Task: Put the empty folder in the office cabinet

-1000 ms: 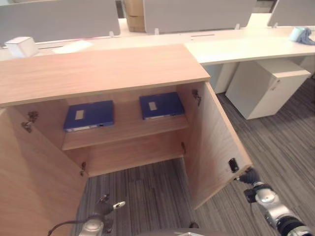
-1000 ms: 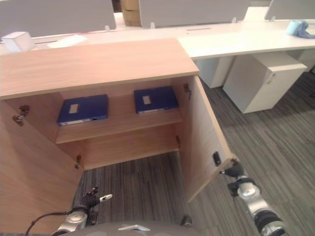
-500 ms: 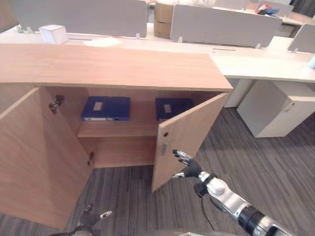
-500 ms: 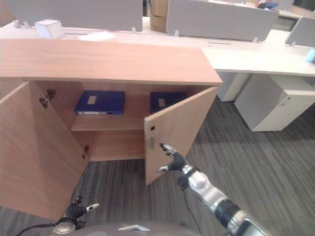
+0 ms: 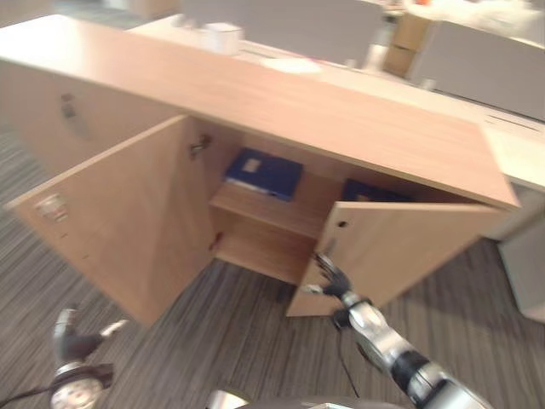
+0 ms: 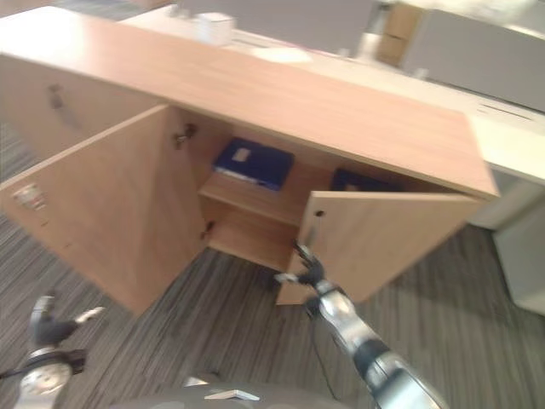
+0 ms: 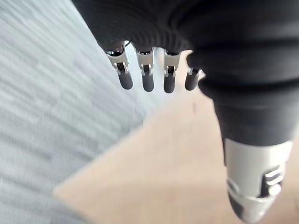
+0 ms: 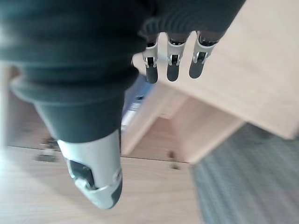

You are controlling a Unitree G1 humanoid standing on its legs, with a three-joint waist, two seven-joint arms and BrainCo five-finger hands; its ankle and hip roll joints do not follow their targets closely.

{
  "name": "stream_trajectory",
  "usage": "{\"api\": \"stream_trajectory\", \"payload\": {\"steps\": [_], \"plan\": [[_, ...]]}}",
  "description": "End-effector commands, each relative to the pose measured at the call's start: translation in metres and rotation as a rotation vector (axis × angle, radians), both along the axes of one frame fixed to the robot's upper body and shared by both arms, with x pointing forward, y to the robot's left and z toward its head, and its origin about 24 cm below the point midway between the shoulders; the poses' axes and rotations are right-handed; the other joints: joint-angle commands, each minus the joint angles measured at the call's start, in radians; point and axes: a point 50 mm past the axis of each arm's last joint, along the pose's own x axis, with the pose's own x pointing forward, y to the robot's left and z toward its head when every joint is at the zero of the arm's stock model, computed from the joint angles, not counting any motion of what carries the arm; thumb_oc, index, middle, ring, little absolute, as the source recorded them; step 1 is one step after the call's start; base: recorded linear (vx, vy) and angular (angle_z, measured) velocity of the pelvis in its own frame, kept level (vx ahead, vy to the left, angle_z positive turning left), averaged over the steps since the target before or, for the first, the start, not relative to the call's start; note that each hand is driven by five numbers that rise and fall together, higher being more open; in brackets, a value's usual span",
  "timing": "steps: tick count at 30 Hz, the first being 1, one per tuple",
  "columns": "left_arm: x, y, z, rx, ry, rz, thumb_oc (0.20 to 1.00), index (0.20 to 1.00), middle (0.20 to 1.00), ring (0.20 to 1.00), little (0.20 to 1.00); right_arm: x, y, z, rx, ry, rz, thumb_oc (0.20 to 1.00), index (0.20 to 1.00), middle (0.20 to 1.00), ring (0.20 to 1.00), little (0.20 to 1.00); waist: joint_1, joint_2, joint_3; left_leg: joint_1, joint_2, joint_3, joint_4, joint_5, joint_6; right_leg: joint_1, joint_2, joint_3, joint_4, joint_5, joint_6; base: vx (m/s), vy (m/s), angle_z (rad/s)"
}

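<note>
- Folders, both blue, lie flat on the cabinet's upper shelf: one folder [image 5: 264, 173] at the shelf's left, in plain sight, and a second folder [image 5: 373, 192] further right, half hidden behind the right door. I cannot say which of them is the empty one; neither hand holds anything.
- Starting at the right hand [image 5: 333, 279]: its fingers [image 8: 171, 63] are straight and slightly spread, thumb held apart, gripping nothing. The fingertips sit at the free edge of the right door [image 5: 400, 250], close to its small handle [image 6: 310, 233]; whether they actually touch the wood I cannot tell.
- That door stands mostly swung across the opening, so my guess is that the step in hand is closing it.
- To do it well, the fingers should stay flat against the door's outer face near the free edge and push evenly toward the cabinet [image 5: 281, 109], without hooking the edge, which could trap them as the gap shuts.
- The left hand [image 5: 75, 347] hangs low over the carpet, in front of the left door [image 5: 128, 217]; its fingers [image 7: 148, 73] are straight and loose, also empty.
- The left door is wide open and, I judge, will need the same flat push afterwards.
</note>
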Motion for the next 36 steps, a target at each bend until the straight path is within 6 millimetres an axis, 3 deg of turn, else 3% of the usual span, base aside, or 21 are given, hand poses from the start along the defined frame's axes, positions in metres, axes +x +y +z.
{"api": "stream_trajectory", "payload": {"steps": [1, 3, 5, 6, 7, 9, 12, 14, 15, 16, 17, 21, 22, 23, 25, 30, 32, 34, 35, 36], "plan": [[0.002, 0.028, 0.017, 0.155, -0.012, 0.072, 1.0, 1.0, 1.0, 1.0, 1.0, -0.004, -0.013, -0.001, -0.027, -0.011, 0.011, 1.0, 1.0, 1.0, 1.0, 1.0, 0.001, 0.001, -0.002, -0.075, 0.008, 0.011, 0.043, -0.008, -0.012, -0.012, -0.059, 0.038, 0.012, 0.045, 0.066, 0.03, -0.099, 0.22], [0.006, 0.048, 0.035, 0.249, -0.055, 0.15, 1.0, 1.0, 1.0, 1.0, 1.0, -0.023, -0.028, -0.014, -0.052, 0.06, -0.033, 1.0, 1.0, 1.0, 1.0, 1.0, -0.007, 0.002, 0.018, -0.116, 0.024, 0.011, 0.088, -0.011, -0.028, -0.015, -0.056, 0.026, 0.009, 0.037, 0.062, -0.04, -0.072, 0.28], [0.01, 0.056, 0.042, 0.274, -0.081, 0.189, 1.0, 1.0, 1.0, 1.0, 1.0, -0.03, -0.034, -0.018, -0.061, 0.087, -0.056, 1.0, 1.0, 1.0, 1.0, 1.0, -0.016, 0.002, 0.031, -0.142, 0.033, 0.013, 0.111, -0.011, -0.037, -0.023, -0.055, 0.025, 0.008, 0.035, 0.059, -0.1, -0.077, 0.13], [0.029, 0.066, 0.06, 0.357, -0.143, 0.233, 1.0, 1.0, 1.0, 1.0, 1.0, -0.059, -0.056, -0.032, -0.117, 0.178, -0.123, 1.0, 1.0, 1.0, 1.0, 1.0, -0.038, -0.001, 0.069, -0.203, 0.081, 0.013, 0.142, -0.016, -0.072, -0.021, -0.037, 0.019, 0.004, 0.008, 0.074, -0.16, -0.089, 0.16], [0.031, 0.068, 0.062, 0.376, -0.144, 0.247, 1.0, 1.0, 1.0, 1.0, 1.0, -0.068, -0.064, -0.036, -0.142, 0.211, -0.153, 1.0, 1.0, 1.0, 1.0, 1.0, -0.046, 0.001, 0.077, -0.218, 0.094, 0.009, 0.139, -0.008, -0.079, -0.021, -0.034, 0.008, 0.003, 0.008, 0.079, -0.12, -0.062, 0.12], [0.032, 0.068, 0.062, 0.377, -0.145, 0.246, 1.0, 1.0, 1.0, 1.0, 1.0, -0.068, -0.064, -0.036, -0.142, 0.211, -0.155, 1.0, 1.0, 1.0, 1.0, 1.0, -0.047, 0.001, 0.077, -0.22, 0.094, 0.006, 0.139, -0.007, -0.08, -0.021, -0.034, 0.006, 0.003, 0.008, 0.079, -0.03, 0.038, 0.45], [0.019, 0.087, 0.075, 0.435, -0.125, 0.322, 1.0, 1.0, 1.0, 1.0, 1.0, -0.093, -0.087, -0.041, -0.18, 0.273, -0.258, 1.0, 1.0, 1.0, 1.0, 1.0, -0.108, -0.011, 0.084, -0.225, 0.097, 0.014, 0.118, -0.006, -0.071, -0.03, -0.048, 0.0, 0.004, 0.039, 0.098, -0.01, 0.189, 0.14], [0.017, 0.103, 0.092, 0.485, -0.1, 0.328, 1.0, 1.0, 1.0, 1.0, 1.0, -0.104, -0.091, -0.043, -0.171, 0.293, -0.294, 1.0, 1.0, 1.0, 1.0, 1.0, -0.133, -0.033, 0.088, -0.235, 0.07, 0.022, 0.112, 0.011, -0.054, -0.043, -0.072, -0.017, 0.007, 0.067, 0.093, -0.05, 0.185, 0.02], [0.017, 0.103, 0.092, 0.485, -0.1, 0.328, 1.0, 1.0, 1.0, 1.0, 1.0, -0.104, -0.091, -0.043, -0.171, 0.293, -0.294, 1.0, 1.0, 1.0, 1.0, 1.0, -0.133, -0.033, 0.088, -0.235, 0.07, 0.022, 0.112, 0.011, -0.054, -0.043, -0.072, -0.017, 0.007, 0.067, 0.093, 0.01, 0.127, -0.02], [0.041, 0.116, 0.132, 0.655, -0.083, 0.239, 1.0, 1.0, 1.0, 1.0, 1.0, -0.107, -0.092, -0.041, -0.187, 0.279, -0.249, 1.0, 1.0, 1.0, 1.0, 1.0, -0.162, -0.041, 0.089, -0.229, 0.079, 0.017, 0.108, -0.013, -0.059, -0.044, -0.063, 0.004, 0.006, 0.064, 0.106, -0.02, 0.115, 0.04], [0.059, 0.121, 0.163, 0.657, -0.205, 0.259, 1.0, 1.0, 1.0, 1.0, 1.0, -0.103, -0.09, -0.04, -0.169, 0.277, -0.268, 1.0, 1.0, 1.0, 1.0, 1.0, -0.162, -0.066, 0.103, -0.249, 0.061, 0.029, 0.121, -0.003, -0.041, -0.065, -0.084, -0.005, 0.012, 0.087, 0.099, -0.02, 0.115, 0.04], [0.06, 0.119, 0.162, 0.648, -0.229, 0.26, 1.0, 1.0, 1.0, 1.0, 1.0, -0.103, -0.088, -0.041, -0.173, 0.274, -0.273, 1.0, 1.0, 1.0, 1.0, 1.0, -0.166, -0.073, 0.108, -0.25, 0.059, 0.032, 0.123, -0.007, -0.037, -0.071, -0.087, 0.001, 0.013, 0.092, 0.099, -0.02, 0.057, 0.08], [0.055, 0.121, 0.172, 0.668, -0.279, 0.29, 1.0, 1.0, 1.0, 1.0, 1.0, -0.098, -0.082, -0.042, -0.166, 0.268, -0.283, 1.0, 1.0, 1.0, 1.0, 1.0, -0.17, -0.094, 0.113, -0.246, 0.052, 0.043, 0.121, -0.012, -0.027, -0.079, -0.095, 0.013, 0.014, 0.105, 0.103, -0.01, 0.096, 0.12], [0.055, 0.121, 0.172, 0.668, -0.279, 0.29, 1.0, 1.0, 1.0, 1.0, 1.0, -0.098, -0.082, -0.042, -0.166, 0.268, -0.283, 1.0, 1.0, 1.0, 1.0, 1.0, -0.17, -0.094, 0.113, -0.246, 0.052, 0.043, 0.121, -0.012, -0.027, -0.079, -0.095, 0.013, 0.014, 0.105, 0.103, 0.01, 0.112, -0.3], [0.041, 0.128, 0.198, 0.727, -0.371, 0.337, 1.0, 1.0, 1.0, 1.0, 1.0, -0.102, -0.074, -0.045, -0.131, 0.29, -0.306, 1.0, 1.0, 1.0, 1.0, 1.0, -0.178, -0.128, 0.113, -0.23, 0.049, 0.067, 0.111, -0.024, -0.02, -0.096, -0.106, 0.041, 0.016, 0.148, 0.113, 0.01, 0.105, -0.39], [0.083, 0.111, 0.21, 0.729, -0.395, 0.169, 1.0, 1.0, 1.0, 1.0, 1.0, -0.102, -0.066, -0.047, -0.113, 0.304, -0.295, 1.0, 1.0, 1.0, 1.0, 1.0, -0.212, -0.189, 0.123, -0.235, 0.056, 0.081, 0.123, -0.04, -0.016, -0.114, -0.096, 0.068, 0.017, 0.187, 0.113, 0.0, -0.013, 0.17], [0.084, 0.111, 0.211, 0.73, -0.396, 0.167, 1.0, 1.0, 1.0, 1.0, 1.0, -0.102, -0.066, -0.047, -0.111, 0.304, -0.297, 1.0, 1.0, 1.0, 1.0, 1.0, -0.209, -0.189, 0.123, -0.237, 0.056, 0.081, 0.124, -0.04, -0.016, -0.115, -0.096, 0.068, 0.016, 0.188, 0.113, 0.0, -0.013, -0.02], [0.108, 0.094, 0.199, 0.678, -0.372, 0.041, 1.0, 1.0, 1.0, 1.0, 1.0, -0.1, -0.062, -0.048, -0.097, 0.307, -0.298, 1.0, 1.0, 1.0, 1.0, 1.0, -0.247, -0.203, 0.115, -0.246, 0.075, 0.082, 0.12, -0.038, -0.021, -0.135, -0.092, 0.102, 0.018, 0.212, 0.113, -0.03, -0.026, -0.07], [0.097, 0.117, 0.238, 0.617, -0.441, 0.088, 1.0, 1.0, 1.0, 1.0, 1.0, -0.094, -0.074, -0.045, -0.084, 0.314, -0.339, 1.0, 1.0, 1.0, 1.0, 1.0, -0.256, -0.195, 0.107, -0.246, 0.078, 0.088, 0.115, -0.034, -0.022, -0.142, -0.09, 0.114, 0.018, 0.224, 0.113, -0.02, 0.035, 0.03], [0.074, 0.138, 0.249, 0.768, -0.272, 0.172, 1.0, 1.0, 1.0, 1.0, 1.0, -0.093, -0.073, -0.044, -0.068, 0.304, -0.339, 1.0, 1.0, 1.0, 1.0, 1.0, -0.276, -0.199, 0.095, -0.241, 0.08, 0.1, 0.108, -0.031, -0.025, -0.149, -0.088, 0.127, 0.017, 0.234, 0.113, -0.01, 0.048, -0.03]]}}
